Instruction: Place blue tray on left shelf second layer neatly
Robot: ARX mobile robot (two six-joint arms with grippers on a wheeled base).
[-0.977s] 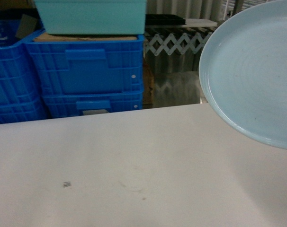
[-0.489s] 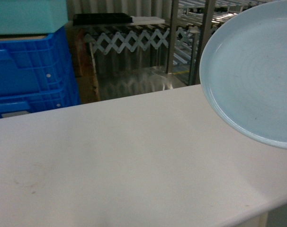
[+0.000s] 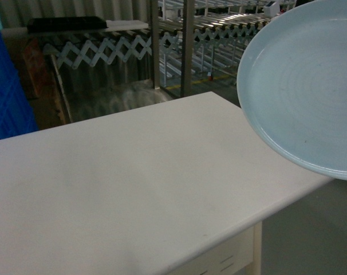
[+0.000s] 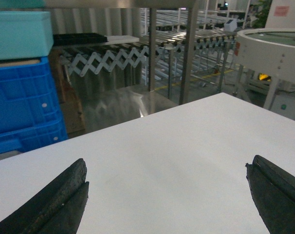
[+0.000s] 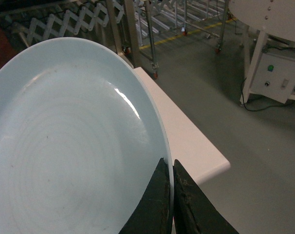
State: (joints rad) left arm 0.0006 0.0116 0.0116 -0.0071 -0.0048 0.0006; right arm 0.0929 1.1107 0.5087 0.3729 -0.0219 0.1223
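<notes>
Right hand (image 5: 171, 195) pinches blue tray (image 5: 64, 141) at its rim, above desk (image 3: 133, 189) edge; left hand (image 4: 167, 195) spread, holding nothing.

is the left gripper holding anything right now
No, the left gripper is open, its two dark fingers spread wide over the bare white table with nothing between them.
</notes>
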